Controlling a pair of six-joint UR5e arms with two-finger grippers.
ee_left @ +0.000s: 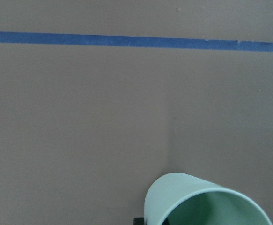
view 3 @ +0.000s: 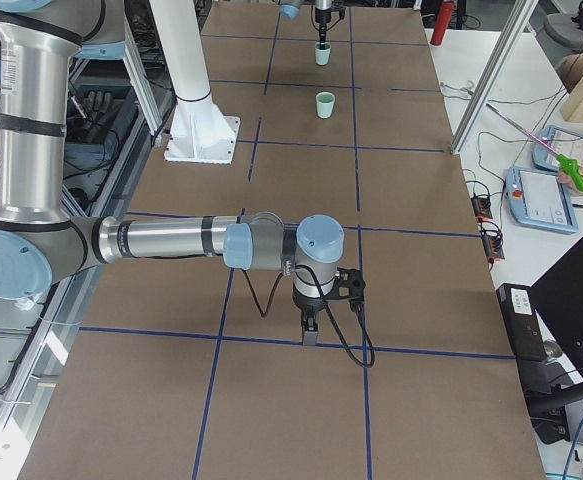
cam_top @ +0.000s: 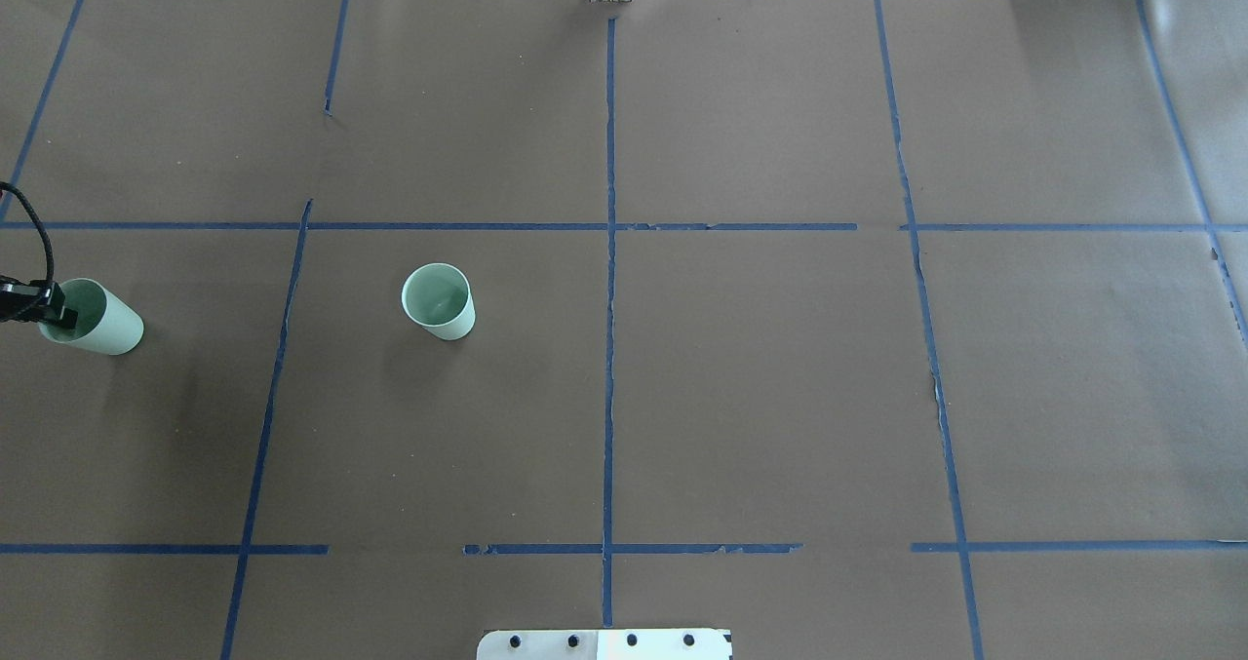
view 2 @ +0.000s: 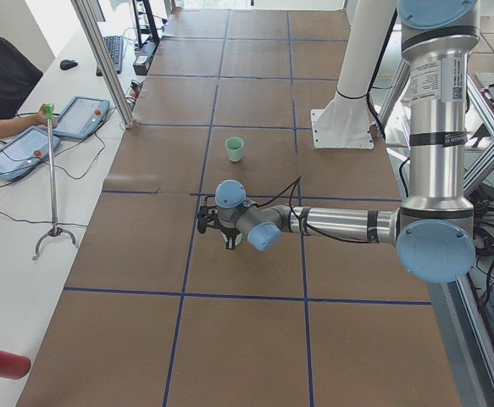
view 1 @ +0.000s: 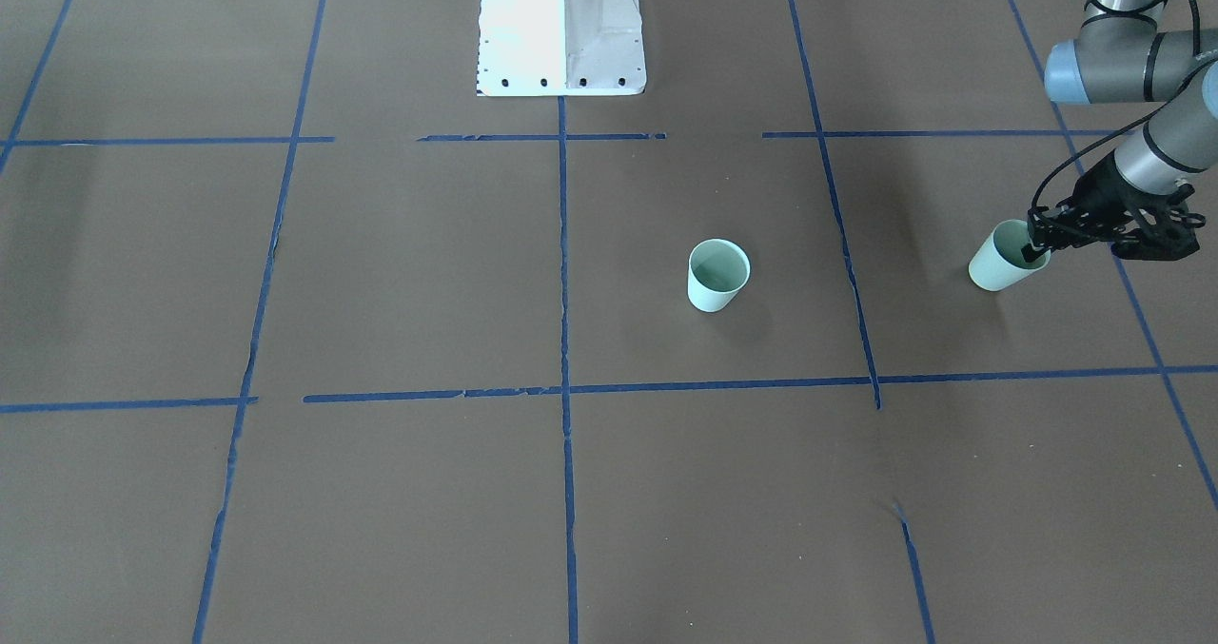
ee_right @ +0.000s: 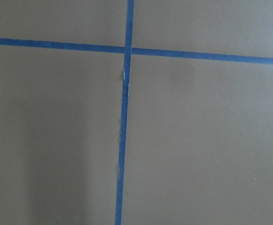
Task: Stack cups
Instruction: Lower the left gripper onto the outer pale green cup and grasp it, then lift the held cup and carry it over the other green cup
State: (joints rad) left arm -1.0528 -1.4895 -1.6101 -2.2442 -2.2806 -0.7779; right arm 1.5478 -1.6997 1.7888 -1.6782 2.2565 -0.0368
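Left of the standing cup, the left gripper pinches the tilted cup; right gripper jaws unreadable.

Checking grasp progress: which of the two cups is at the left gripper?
The outer cup, far out on the robot's left side: the left gripper is at its rim, a finger inside. The middle cup stands alone, untouched.

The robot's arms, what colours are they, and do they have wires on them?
Both arms are shiny silver tubes with pale blue round caps at the joints. The left arm has a white label with black print. The right arm has dark rings. The left gripper and the right gripper are black, each with a black cable looping to it.
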